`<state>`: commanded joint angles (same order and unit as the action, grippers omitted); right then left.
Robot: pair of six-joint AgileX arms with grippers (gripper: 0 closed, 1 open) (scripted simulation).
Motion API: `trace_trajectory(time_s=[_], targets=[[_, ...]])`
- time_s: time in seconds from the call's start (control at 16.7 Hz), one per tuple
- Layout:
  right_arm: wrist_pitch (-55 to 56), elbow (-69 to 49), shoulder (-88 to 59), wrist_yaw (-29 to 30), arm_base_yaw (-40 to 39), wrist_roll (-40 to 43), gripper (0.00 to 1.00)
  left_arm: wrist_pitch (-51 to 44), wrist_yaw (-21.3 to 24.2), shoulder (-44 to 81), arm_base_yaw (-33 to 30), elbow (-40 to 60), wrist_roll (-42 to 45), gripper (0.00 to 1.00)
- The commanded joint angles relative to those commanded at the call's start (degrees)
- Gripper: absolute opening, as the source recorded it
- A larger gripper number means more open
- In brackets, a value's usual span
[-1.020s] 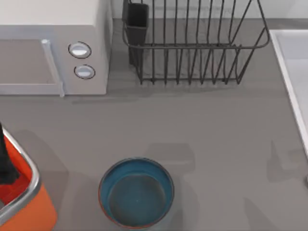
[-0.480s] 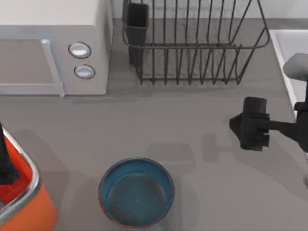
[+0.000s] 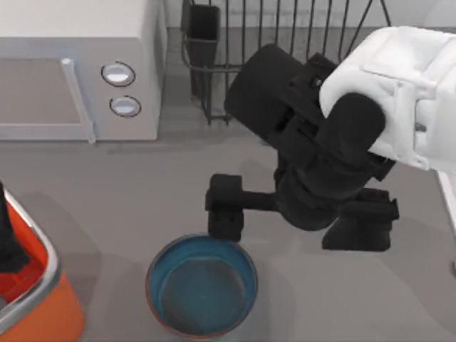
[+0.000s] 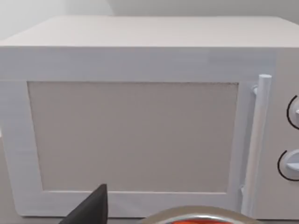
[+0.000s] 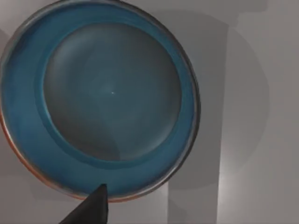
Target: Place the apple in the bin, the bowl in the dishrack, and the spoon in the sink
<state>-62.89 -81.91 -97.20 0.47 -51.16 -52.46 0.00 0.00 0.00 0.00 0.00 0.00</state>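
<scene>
The bowl [image 3: 201,286], teal-blue inside with a reddish rim, sits empty near the table's front edge; the right wrist view looks straight down into the bowl [image 5: 107,98]. My right gripper [image 3: 293,219] hangs open just behind the bowl, one black finger [image 3: 226,214] at the far rim, and a fingertip [image 5: 91,210] shows over the bowl's edge. The orange bin [image 3: 50,313] stands at the front left, with my left gripper [image 3: 7,246] open over it and its fingertip [image 4: 91,210] in view. The dishrack [image 3: 214,92] stands at the back. The apple and the spoon are out of view.
A white microwave [image 3: 78,71] fills the back left and faces the left wrist camera [image 4: 140,116]. The sink's pale rim [image 3: 449,203] runs along the right edge. My right arm's white and black body covers much of the dishrack and the table's right half.
My right arm has swept in from the right edge to the middle, bringing its gripper down beside the bowl's far rim. The left gripper, bowl and bin have not moved.
</scene>
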Motion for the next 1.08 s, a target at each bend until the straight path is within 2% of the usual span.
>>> trace_trajectory(time_s=[0.3, 0.66, 0.9, 1.08], targets=[[-7.9, -10.9, -12.9, -0.4, -1.6, -4.6, 1.00, 0.0, 0.0, 0.0, 0.0, 0.0, 0.0, 1.00], [-9.4, -12.1, -14.5, -0.4, -1.6, -5.2, 1.00, 0.0, 0.0, 0.0, 0.0, 0.0, 0.0, 1.00], [-7.0, -9.9, -14.9, -0.4, -1.4, -5.0, 1.00, 0.0, 0.0, 0.0, 0.0, 0.0, 0.0, 1.00], [0.3, -4.8, -16.7, -0.4, -1.5, -5.1, 1.00, 0.0, 0.0, 0.0, 0.0, 0.0, 0.0, 1.00]])
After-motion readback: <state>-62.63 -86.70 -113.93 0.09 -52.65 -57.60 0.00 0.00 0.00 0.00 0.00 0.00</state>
